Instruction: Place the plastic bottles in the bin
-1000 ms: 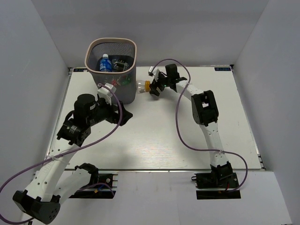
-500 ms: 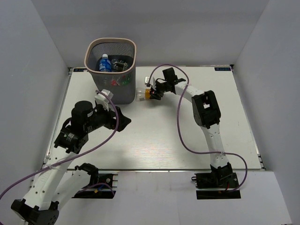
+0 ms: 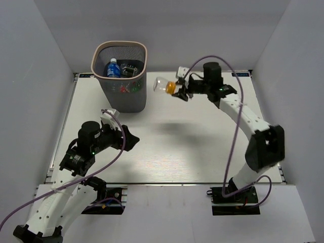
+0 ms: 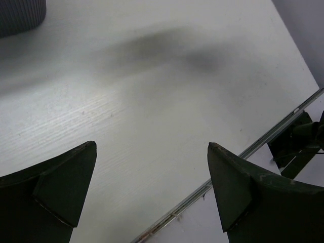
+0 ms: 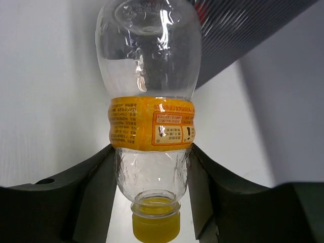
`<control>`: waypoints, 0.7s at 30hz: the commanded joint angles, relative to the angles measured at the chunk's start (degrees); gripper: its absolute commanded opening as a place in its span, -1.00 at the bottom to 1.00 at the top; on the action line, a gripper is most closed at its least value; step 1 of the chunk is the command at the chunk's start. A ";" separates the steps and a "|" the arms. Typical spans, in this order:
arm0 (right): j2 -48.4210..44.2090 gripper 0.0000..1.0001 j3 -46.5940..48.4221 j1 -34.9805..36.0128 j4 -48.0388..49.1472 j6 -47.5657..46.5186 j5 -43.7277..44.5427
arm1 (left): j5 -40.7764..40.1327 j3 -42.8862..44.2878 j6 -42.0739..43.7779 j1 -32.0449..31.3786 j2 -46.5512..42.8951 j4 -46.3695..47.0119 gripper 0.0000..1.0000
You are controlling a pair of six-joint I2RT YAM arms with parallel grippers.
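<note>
My right gripper point(image 3: 180, 92) is shut on a clear plastic bottle point(image 3: 164, 85) with an orange label and orange cap, and holds it in the air just right of the bin point(image 3: 144, 66). In the right wrist view the bottle point(image 5: 149, 101) points away, cap towards the camera, my fingers point(image 5: 88, 177) clamped on its shoulder. The dark mesh bin with a beige rim stands at the back left; a blue-labelled bottle point(image 3: 113, 69) and other bottles lie inside. My left gripper point(image 3: 129, 138) is open and empty over the table, its fingers point(image 4: 61, 187) wide apart.
The white table point(image 3: 202, 136) has a metal front edge point(image 4: 228, 172). Grey walls close the back and both sides. A purple cable point(image 3: 230, 152) hangs along the right arm.
My right gripper has lifted the orange-capped bottle off the table beside the bin and raised it, the arm swinging up and right. My left arm has pulled back from the bin toward the near edge.
</note>
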 commanded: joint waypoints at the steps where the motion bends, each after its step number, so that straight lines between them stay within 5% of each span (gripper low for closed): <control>1: -5.73 -1.00 1.36 1.06 16.15 13.06 -2.57 | 0.47 -3.03 -2.36 0.00 -0.68 0.31 1.00; 10: 10.14 -1.00 25.15 7.38 30.21 28.36 -1.87 | 3.73 -7.16 -3.94 0.00 -0.68 4.19 1.00; 15: 27.78 -1.00 41.33 10.72 49.77 34.78 2.52 | 5.13 -8.57 -3.94 0.00 -1.30 5.77 1.00; 20: 38.73 -1.00 57.44 13.27 49.30 35.68 6.14 | 5.67 -9.10 -4.47 0.00 -0.68 6.38 1.00; 21: 38.65 -0.33 55.09 13.71 50.26 35.33 6.31 | 5.67 -9.10 -4.47 0.00 -0.68 6.38 1.00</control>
